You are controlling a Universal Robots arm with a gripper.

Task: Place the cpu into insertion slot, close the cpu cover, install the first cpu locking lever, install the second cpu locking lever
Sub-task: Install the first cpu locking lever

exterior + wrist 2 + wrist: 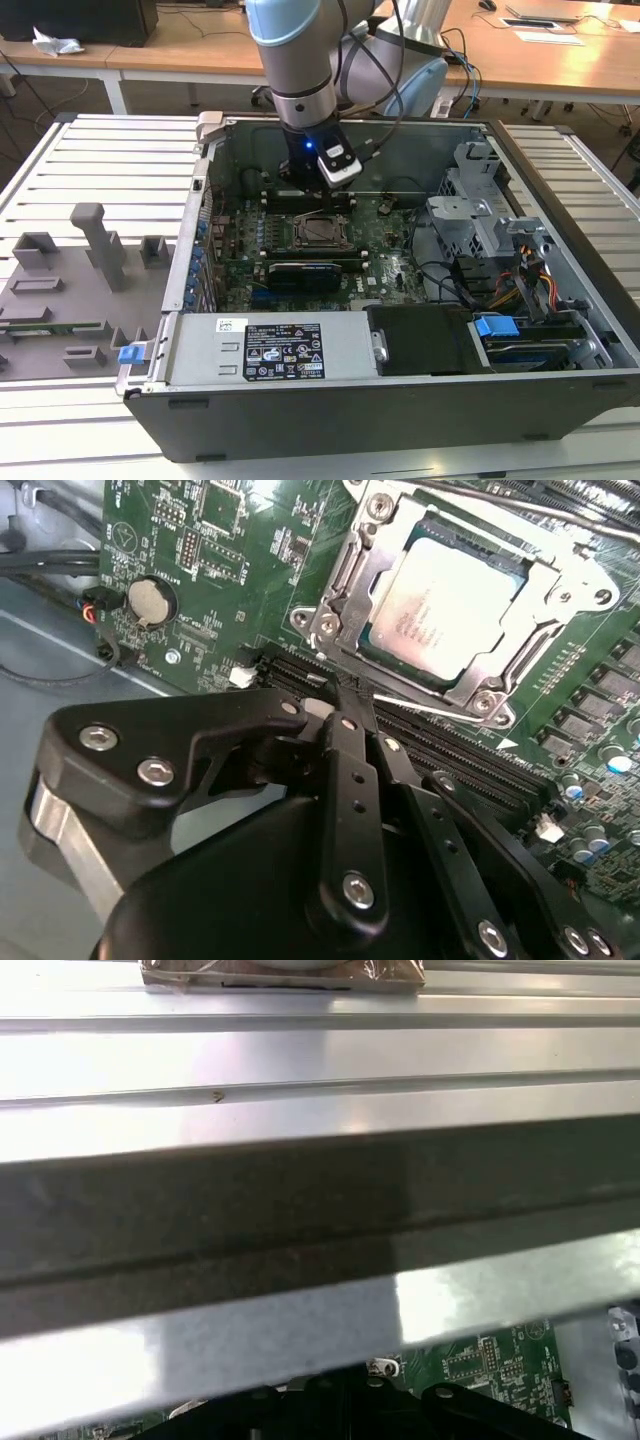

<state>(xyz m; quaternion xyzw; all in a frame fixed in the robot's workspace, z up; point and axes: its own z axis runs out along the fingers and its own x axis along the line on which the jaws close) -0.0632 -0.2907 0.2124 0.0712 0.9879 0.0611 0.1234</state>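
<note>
The gripper, fingers together and empty, hangs over black memory slots beside the faintly printed cpu under its lowered cpu cover.

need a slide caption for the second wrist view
Pincer, tips together, just off the cpu, which sits under the lowered cpu cover on the green motherboard.

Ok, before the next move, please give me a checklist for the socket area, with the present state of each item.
1. cpu seated in the insertion slot: ok.
2. cpu cover down over the cpu: ok.
3. Both locking levers latched: cannot tell.
4. gripper empty, fingers together: ok.
5. gripper clear of the cover, tips over the memory slots beside it: ok.
</note>
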